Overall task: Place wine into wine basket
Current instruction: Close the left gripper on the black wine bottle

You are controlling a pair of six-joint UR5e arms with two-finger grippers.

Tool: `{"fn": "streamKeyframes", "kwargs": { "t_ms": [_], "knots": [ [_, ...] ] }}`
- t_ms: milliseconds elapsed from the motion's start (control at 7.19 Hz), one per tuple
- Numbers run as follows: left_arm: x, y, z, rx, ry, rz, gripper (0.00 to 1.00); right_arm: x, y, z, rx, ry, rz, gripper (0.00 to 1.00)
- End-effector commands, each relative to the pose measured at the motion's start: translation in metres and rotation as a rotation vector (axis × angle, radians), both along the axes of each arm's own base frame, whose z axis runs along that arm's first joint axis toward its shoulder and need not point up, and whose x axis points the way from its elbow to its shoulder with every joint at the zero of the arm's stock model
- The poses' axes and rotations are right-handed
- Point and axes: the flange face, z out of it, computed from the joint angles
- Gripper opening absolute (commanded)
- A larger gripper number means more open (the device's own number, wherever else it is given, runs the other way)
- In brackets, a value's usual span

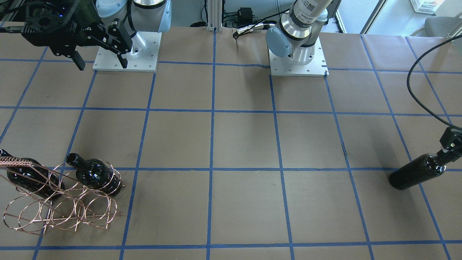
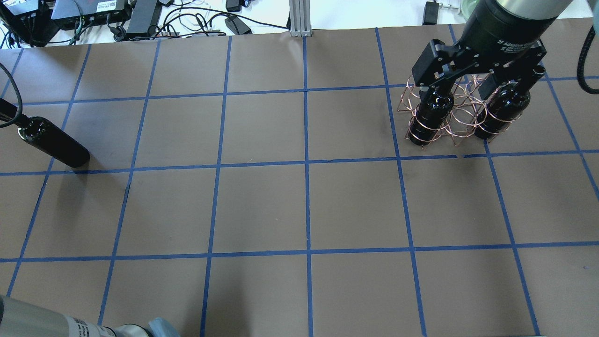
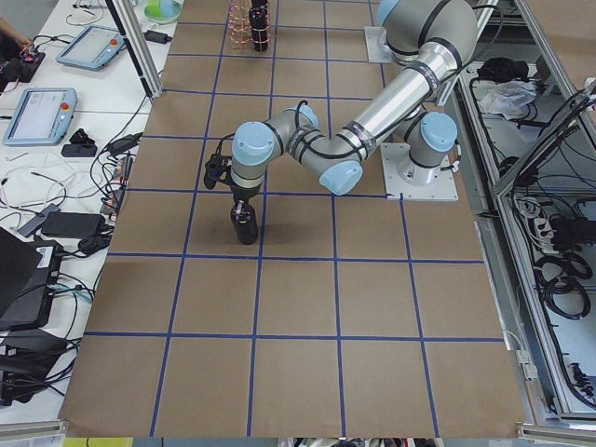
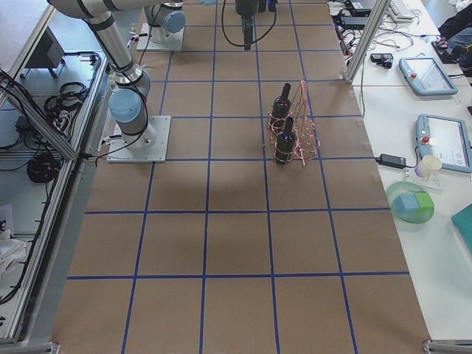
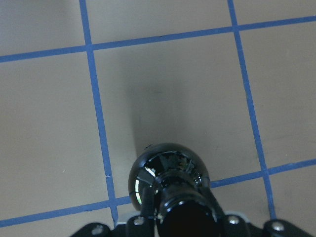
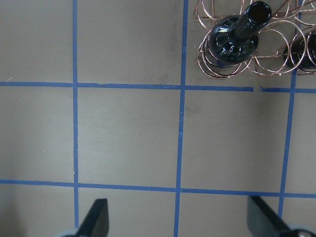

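My left gripper (image 1: 448,147) is shut on the neck of a glossy near-black wine bottle (image 1: 415,176). The bottle is upright at the table's left end (image 2: 52,143); I cannot tell if its base touches the table. The left wrist view looks down on its shoulder (image 5: 168,170). The copper wire wine basket (image 2: 461,112) stands at the far right with two alike bottles in it (image 2: 428,117) (image 2: 500,112); a loop between them shows no bottle. My right gripper (image 2: 477,82) hangs open and empty, high above the table near the basket. Its fingertips (image 6: 96,217) show in the right wrist view.
The two arm base plates (image 1: 126,54) (image 1: 297,61) sit at the robot's edge of the table. A black cable (image 1: 418,94) loops above the held bottle. An aluminium post (image 2: 297,18) and operator desks with tablets (image 4: 424,74) lie beyond the far edge.
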Motion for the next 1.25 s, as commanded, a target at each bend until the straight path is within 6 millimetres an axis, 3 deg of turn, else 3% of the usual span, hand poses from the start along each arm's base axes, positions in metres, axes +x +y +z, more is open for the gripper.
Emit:
{"fn": "streamKeyframes", "kwargs": {
  "t_ms": [0, 278, 696, 835, 1113],
  "knots": [
    [0.001, -0.001, -0.001, -0.002, -0.001, 0.001, 0.27, -0.001, 0.0, 0.0, -0.001, 0.002, -0.004, 1.0],
    [0.001, -0.001, 0.005, -0.009, -0.008, 0.0, 0.0, -0.001, -0.001, 0.0, -0.003, -0.001, -0.004, 1.0],
    [-0.008, 0.005, 0.031, -0.007, -0.062, 0.002, 0.0, -0.001, 0.001, 0.001, 0.003, 0.0, -0.004, 1.0],
    [-0.023, 0.009, 0.042, -0.007, -0.062, -0.002, 0.0, 0.0, 0.003, 0.0, 0.008, 0.0, -0.003, 1.0],
    [-0.1, -0.001, 0.073, 0.031, -0.169, -0.01, 0.0, -0.002, 0.003, 0.0, 0.01, 0.015, -0.006, 1.0]
  ]
}}
